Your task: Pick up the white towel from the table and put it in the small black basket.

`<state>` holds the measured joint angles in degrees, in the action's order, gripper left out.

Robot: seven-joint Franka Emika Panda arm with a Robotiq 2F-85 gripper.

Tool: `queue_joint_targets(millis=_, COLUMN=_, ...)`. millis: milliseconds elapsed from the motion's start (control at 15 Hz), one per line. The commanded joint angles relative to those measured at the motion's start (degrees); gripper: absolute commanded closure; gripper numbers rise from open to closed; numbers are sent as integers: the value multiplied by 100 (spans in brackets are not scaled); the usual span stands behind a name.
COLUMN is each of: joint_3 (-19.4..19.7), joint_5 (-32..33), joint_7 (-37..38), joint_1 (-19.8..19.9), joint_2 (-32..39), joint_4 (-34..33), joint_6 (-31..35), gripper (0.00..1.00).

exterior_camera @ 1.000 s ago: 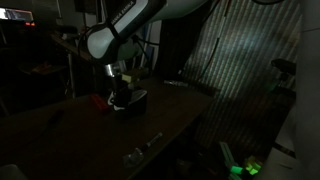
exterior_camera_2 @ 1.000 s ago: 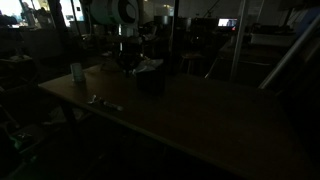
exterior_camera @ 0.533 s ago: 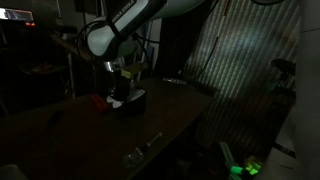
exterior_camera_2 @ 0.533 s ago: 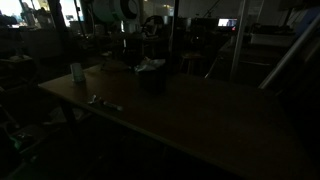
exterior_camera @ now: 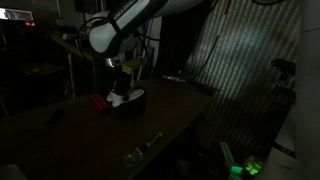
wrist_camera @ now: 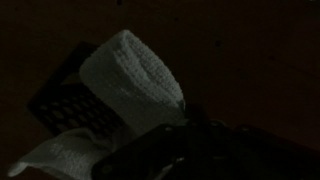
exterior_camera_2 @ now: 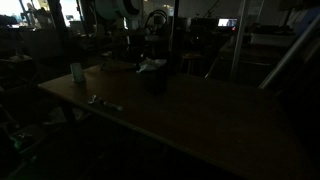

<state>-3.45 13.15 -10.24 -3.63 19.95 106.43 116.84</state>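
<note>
The scene is very dark. The white towel (wrist_camera: pixel 128 72) arches over the small black basket (wrist_camera: pixel 66 104), and one end runs up to my gripper (wrist_camera: pixel 186 118), which is shut on it. In an exterior view my gripper (exterior_camera: pixel 119 84) hangs just above the basket (exterior_camera: pixel 131 101) on the table (exterior_camera: pixel 85 130), with a pale bit of towel (exterior_camera: pixel 119 97) under it. In an exterior view the towel (exterior_camera_2: pixel 151 66) lies bunched on top of the basket (exterior_camera_2: pixel 150 80). The fingertips themselves are lost in shadow.
A small red object (exterior_camera: pixel 100 100) lies beside the basket. A pale cup (exterior_camera_2: pixel 77 72) stands near the table's corner, and small metal items (exterior_camera_2: pixel 102 101) lie near the front edge. Chairs and desks crowd the room behind.
The arm has risen a little over the basket, with the gripper staying shut. The towel stays draped on the basket.
</note>
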Motion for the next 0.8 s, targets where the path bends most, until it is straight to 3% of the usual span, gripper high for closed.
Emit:
queue_joint_targets(millis=0, joint_3=60, joint_5=127, joint_7=20, joint_1=-14, joint_2=51, joint_4=-136, joint_6=71, gripper=100)
queue_joint_targets(millis=733, joint_3=267, joint_5=415, joint_7=81, joint_1=43, joint_2=-25, joint_4=-311, joint_6=215, gripper=100)
